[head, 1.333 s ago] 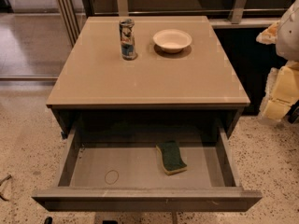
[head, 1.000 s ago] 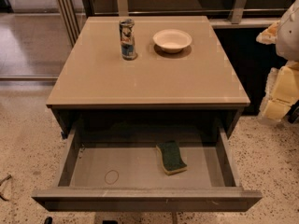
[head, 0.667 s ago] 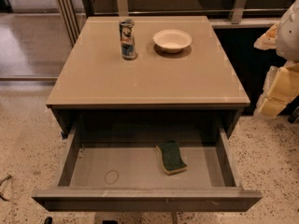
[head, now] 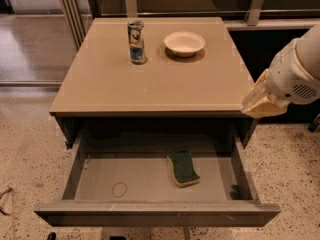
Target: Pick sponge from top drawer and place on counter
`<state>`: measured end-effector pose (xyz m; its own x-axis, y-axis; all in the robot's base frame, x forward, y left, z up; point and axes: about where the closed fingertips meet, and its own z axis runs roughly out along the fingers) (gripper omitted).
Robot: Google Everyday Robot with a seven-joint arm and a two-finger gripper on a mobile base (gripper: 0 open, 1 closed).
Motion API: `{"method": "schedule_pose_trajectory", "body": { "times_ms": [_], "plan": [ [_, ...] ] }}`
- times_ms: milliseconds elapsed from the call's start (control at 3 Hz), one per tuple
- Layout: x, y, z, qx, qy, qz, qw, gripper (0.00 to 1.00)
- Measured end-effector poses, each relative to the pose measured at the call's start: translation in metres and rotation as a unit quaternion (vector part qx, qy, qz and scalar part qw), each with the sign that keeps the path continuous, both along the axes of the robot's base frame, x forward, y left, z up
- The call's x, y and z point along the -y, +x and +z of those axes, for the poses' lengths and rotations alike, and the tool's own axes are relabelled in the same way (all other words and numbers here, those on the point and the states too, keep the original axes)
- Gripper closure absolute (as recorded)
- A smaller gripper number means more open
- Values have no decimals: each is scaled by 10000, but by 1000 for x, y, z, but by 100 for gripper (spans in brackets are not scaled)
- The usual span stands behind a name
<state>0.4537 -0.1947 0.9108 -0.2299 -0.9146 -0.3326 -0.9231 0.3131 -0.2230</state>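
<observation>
The sponge (head: pixel 183 168), dark green on top with a yellow foam edge, lies flat on the grey bottom of the open top drawer (head: pixel 150 211), right of the middle. The beige counter (head: pixel 160 76) spans the cabinet top above it. My gripper (head: pixel 261 103), with pale yellow padded fingers on a white arm, hangs at the counter's right edge, above and to the right of the drawer. It holds nothing and is well apart from the sponge.
A drink can (head: pixel 136 42) and a shallow white bowl (head: pixel 184 43) stand near the back of the counter. A faint ring mark (head: pixel 119 189) shows on the drawer bottom at the left. Speckled floor (head: pixel 30 149) surrounds the cabinet; rails run behind it.
My arm and gripper have moved left and down, from off to the right side toward the counter's right edge. The sponge, can and bowl have not moved.
</observation>
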Motion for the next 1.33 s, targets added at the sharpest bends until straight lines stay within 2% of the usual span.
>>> {"method": "schedule_pose_trajectory", "body": {
  "times_ms": [333, 667, 1000, 1333],
  "plan": [
    [-16, 9, -32, 31, 307, 72, 9995, 93],
    [-38, 11, -84, -203, 555, 262, 9979, 100],
    [-50, 11, -116, -367, 671, 363, 9964, 100],
    [-50, 11, -116, -367, 671, 363, 9964, 100]
  ]
}}
